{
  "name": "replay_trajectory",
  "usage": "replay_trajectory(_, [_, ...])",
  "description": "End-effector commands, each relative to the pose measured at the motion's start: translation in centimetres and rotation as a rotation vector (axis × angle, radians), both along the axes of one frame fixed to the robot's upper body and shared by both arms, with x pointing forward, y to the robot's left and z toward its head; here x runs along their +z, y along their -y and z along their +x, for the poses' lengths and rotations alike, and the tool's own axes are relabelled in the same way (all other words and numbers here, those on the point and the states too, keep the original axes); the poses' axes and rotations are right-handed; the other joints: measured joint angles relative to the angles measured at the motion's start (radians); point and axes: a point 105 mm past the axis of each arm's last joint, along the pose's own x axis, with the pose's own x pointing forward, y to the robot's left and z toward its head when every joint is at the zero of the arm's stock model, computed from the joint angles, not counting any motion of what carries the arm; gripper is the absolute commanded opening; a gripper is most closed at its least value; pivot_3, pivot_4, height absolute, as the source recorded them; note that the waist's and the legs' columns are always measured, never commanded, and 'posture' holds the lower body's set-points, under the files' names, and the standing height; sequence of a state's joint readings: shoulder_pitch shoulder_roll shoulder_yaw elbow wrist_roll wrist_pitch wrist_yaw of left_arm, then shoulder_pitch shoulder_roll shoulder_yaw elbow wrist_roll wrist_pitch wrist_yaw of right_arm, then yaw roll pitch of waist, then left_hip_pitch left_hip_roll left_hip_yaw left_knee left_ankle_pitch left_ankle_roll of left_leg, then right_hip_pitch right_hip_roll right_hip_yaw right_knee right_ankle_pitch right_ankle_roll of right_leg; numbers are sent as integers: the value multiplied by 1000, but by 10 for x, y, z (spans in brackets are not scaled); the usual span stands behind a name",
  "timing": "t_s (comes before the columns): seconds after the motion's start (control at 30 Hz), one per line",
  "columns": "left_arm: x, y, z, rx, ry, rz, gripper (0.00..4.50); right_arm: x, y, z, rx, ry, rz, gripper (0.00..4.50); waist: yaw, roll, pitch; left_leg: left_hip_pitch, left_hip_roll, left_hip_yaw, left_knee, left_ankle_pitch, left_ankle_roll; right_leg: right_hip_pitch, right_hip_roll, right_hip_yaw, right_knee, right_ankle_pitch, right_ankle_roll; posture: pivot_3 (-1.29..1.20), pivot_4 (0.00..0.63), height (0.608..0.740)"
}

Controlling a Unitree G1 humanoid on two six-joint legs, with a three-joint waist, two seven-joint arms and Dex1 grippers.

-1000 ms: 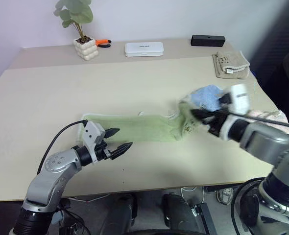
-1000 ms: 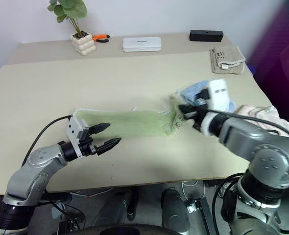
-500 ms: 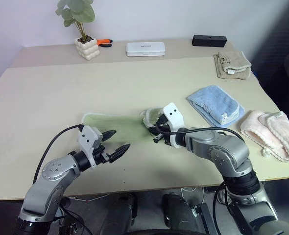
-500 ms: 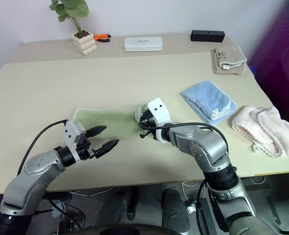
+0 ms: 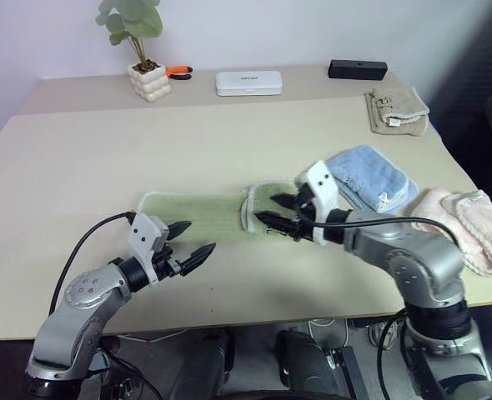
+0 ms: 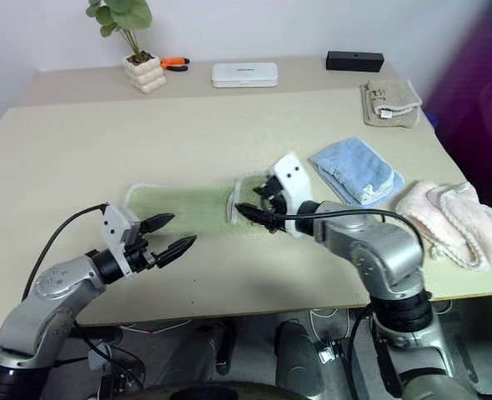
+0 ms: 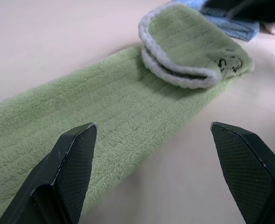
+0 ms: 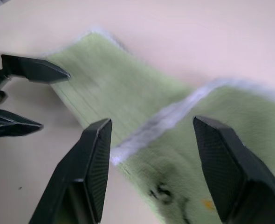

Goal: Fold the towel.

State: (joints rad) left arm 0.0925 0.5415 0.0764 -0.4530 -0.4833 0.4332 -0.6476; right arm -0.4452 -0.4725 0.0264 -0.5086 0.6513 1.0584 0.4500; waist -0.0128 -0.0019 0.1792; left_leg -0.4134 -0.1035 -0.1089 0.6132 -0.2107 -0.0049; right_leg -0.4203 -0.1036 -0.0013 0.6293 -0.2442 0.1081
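Towel (image 5: 198,212): long ribbed green terry strip

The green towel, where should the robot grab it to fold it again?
Probably the flat end of the green towel near the left claw, which is open. That end lies in two thin layers with its edge free, so the claw could come in low from the robot's side and pinch the corner.

A beige table (image 5: 104,158) fills the frame. At centre lies a green towel (image 5: 204,214); right, blue (image 5: 369,175), pink (image 5: 471,227) and beige (image 5: 396,108) towels. Along the top: a potted plant (image 5: 143,71), white case (image 5: 246,82), black box (image 5: 358,69).
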Motion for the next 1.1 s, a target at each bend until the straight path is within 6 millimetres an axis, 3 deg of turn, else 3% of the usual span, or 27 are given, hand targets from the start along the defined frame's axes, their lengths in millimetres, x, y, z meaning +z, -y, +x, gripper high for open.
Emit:
replay_trajectory(0.03, [10, -8, 1, 25, 38, -2, 3988, 17, 6, 9, -16, 102, 3, 1619, 0, 0, 0, 0, 0, 0, 0, 0, 0, 0, 0, 0, 0, 0, 0, 0, 150, 740])
replay_trajectory(0.13, [11, -7, 2, 28, 41, -5, 3988, 3, 8, 30, -67, 122, -46, 25, 1, 0, 0, 0, 0, 0, 0, 0, 0, 0, 0, 0, 0, 0, -1, 0, 150, 740])
replay_trajectory(0.27, [11, -4, 0, 30, 43, -8, 3988, -38, -2, 45, -45, 133, -160, 25, 1, 0, 0, 0, 0, 0, 0, 0, 0, 0, 0, 0, 0, 0, 0, 0, 150, 740])
replay_trajectory(0.4, [12, -7, -4, 64, 41, -16, 3988, -71, -19, 37, 50, 96, -191, 25, 1, 0, 0, 0, -1, 0, 0, 0, 0, 0, 0, 0, 0, 1, 2, 0, 150, 740])
replay_trajectory(0.53, [10, -14, -12, 112, 25, -18, 3988, -75, -20, 35, 65, 127, -225, 25, 0, 0, 0, 0, -1, 0, 0, 0, 0, 0, 0, 0, 1, 1, 2, 0, 150, 740])
replay_trajectory(0.63, [10, -23, -22, 204, 3, -69, 3988, -42, -9, 43, 20, 186, -138, 25, 0, 0, 0, 0, 0, 0, 0, 0, 0, 0, 1, 0, 1, 1, 1, 0, 150, 740])
replay_trajectory(0.73, [5, -32, -34, 323, -79, -184, 3988, -2, -3, 42, 41, 258, -49, 890, 2, -1, 1, 0, -1, 0, 0, 0, 0, 0, 0, 0, 0, 1, 1, 0, 150, 740])
replay_trajectory(0.8, [-1, -39, -39, 423, -147, -282, 4500, 15, -7, 35, 115, 326, -49, 1878, 3, -1, 1, 0, -1, 0, 0, 0, 0, 0, 0, 0, 0, 1, 1, 0, 150, 740])
replay_trajectory(0.83, [-3, -42, -41, 470, -190, -353, 4500, 23, -11, 30, 161, 360, -52, 2399, 3, -1, 0, 0, 0, 0, 1, 0, 0, 0, 0, 0, 0, 0, 0, 0, 150, 740])
replay_trajectory(0.97, [-10, -49, -41, 611, -327, -581, 4500, 31, -29, 7, 335, 427, -57, 4449, 3, -2, 0, 0, 0, -2, 1, 0, 0, 0, 0, 0, 0, 0, 0, 0, 150, 740])
replay_trajectory(1.1, [-9, -54, -34, 691, -402, -765, 4500, 20, -38, -7, 430, 447, -79, 4485, 4, -3, 0, 0, -1, -1, 1, 0, 0, 1, -1, 0, 0, 0, 1, 0, 150, 740])
